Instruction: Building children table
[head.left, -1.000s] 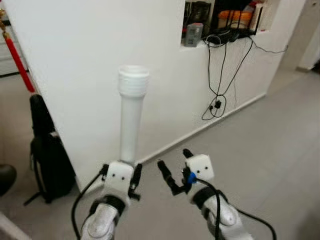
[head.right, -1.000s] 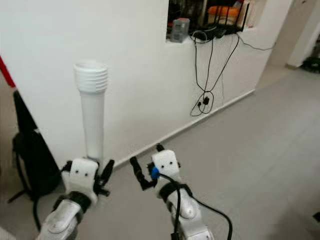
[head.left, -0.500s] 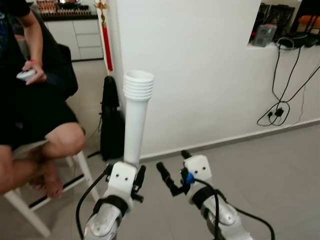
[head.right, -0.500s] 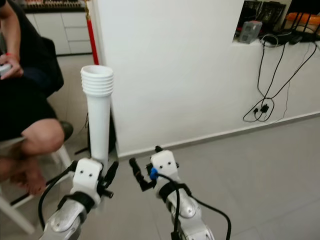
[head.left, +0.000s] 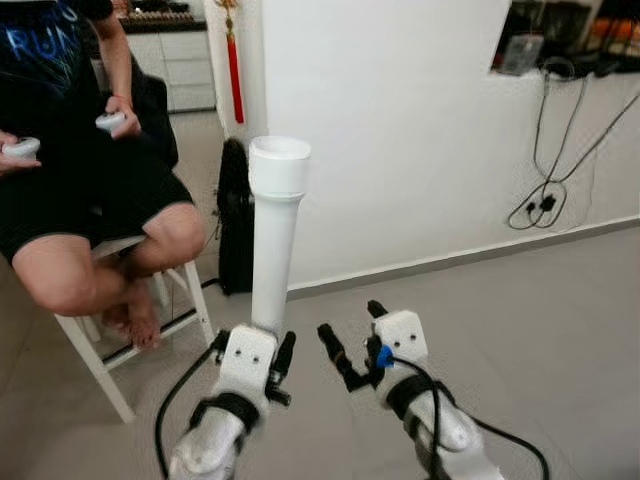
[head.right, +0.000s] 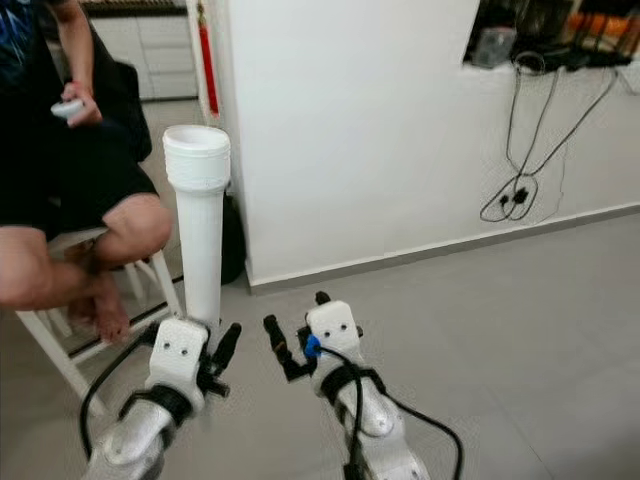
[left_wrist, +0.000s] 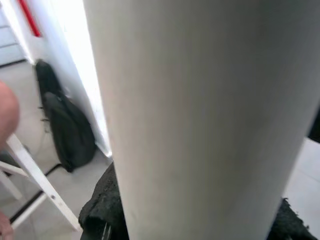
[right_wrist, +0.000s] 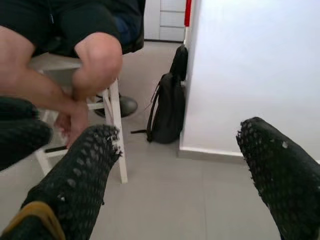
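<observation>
the left gripper (head.left: 252, 352) holds a table leg (head.left: 274, 240) upright, low in the middle of the scene, with the right gripper (head.left: 352, 340) just beside it to the right, fingers apart. a person (head.left: 70, 160) sits on a stool (head.left: 100, 350) at the left. a backpack (head.left: 234, 230) stands on the floor (head.left: 540, 300) behind the leg, against the corner of a wall (head.left: 400, 130). cables (head.left: 555, 150) hang down the wall at the far right.

**Arms and grippers — condition at inspection**

Both arms are raised forward, side by side, low in the head views. The left gripper (head.left: 252, 357) points forward, fingers clamped on a white tube (head.left: 274, 235) held upright. The right gripper (head.left: 349, 342) stands just beside it — fingers (right_wrist: 75, 185) spread apart, gripping nothing.
</observation>
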